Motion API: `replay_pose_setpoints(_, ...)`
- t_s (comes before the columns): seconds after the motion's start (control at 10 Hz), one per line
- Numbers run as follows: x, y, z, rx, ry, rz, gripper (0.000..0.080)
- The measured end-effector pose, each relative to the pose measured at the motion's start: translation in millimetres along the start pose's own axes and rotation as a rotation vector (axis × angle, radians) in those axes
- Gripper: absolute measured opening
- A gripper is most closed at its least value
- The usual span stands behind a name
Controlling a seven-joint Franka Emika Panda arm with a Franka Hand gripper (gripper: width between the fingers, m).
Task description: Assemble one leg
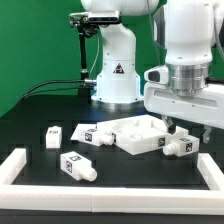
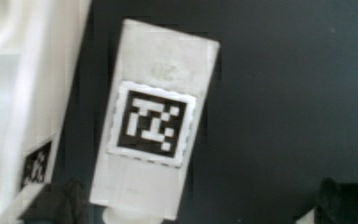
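Fingers: the fingers (image 2: 345, 203) hang spread wide over the bench, holding nothing. In the wrist view their dark tips stand either side of the leg's near end without touching it.
Leg: the leg (image 2: 153, 120) lies flat on the bench directly beneath the fingers. In the exterior view it lies just beside the tabletop, at about 4 o'clock from the tabletop's middle.
Shape: a short, chunky white peg with flat sides, one squared end and a narrower stub at the other. A black-and-white square tag sits mid-length.
Handling: it looks like rigid, light moulded plastic, unlikely to flex or crush. Its smooth faces may slip or let it twist in a loose hold.
Hold: it is best taken across the two flat sides around the tag, near mid-length, so neither end tips down.
Tabletop: the tabletop (image 1: 133, 132) is a flat white slab with a raised rim, hard and matte, resting on the bench.
Spare legs: the spare legs (image 1: 53, 135) lie scattered well apart, from 9 to 7 o'clock of the tabletop.
Bench: the bench (image 1: 30, 110) is a matte black surface, edged at the front and sides by a white rail (image 1: 15, 165).
Arm: the arm's base (image 1: 115, 72) stands at 12 o'clock, glossy white.
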State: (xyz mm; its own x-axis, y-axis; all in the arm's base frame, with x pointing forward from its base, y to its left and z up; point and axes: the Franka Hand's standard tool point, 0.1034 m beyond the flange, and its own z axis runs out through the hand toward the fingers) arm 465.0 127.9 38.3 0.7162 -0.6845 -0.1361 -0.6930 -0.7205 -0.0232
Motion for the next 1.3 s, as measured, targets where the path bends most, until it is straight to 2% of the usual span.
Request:
replay_pose_setpoints(0.3,1.1,-0.9,0.9,-0.005,0.01,-0.039,0.0649)
replay_pose_setpoints(0.6,4.4,2.4,1.5,0.005,0.0,0.01,0.0649)
replay_pose_setpoints(0.8,-2.6,5.0,10.4,-0.005,-0.012,0.04,0.0649)
replay_pose_setpoints(1.3,-4.4,7.8,20.5,-0.02,-0.021,0.048,0.0649)
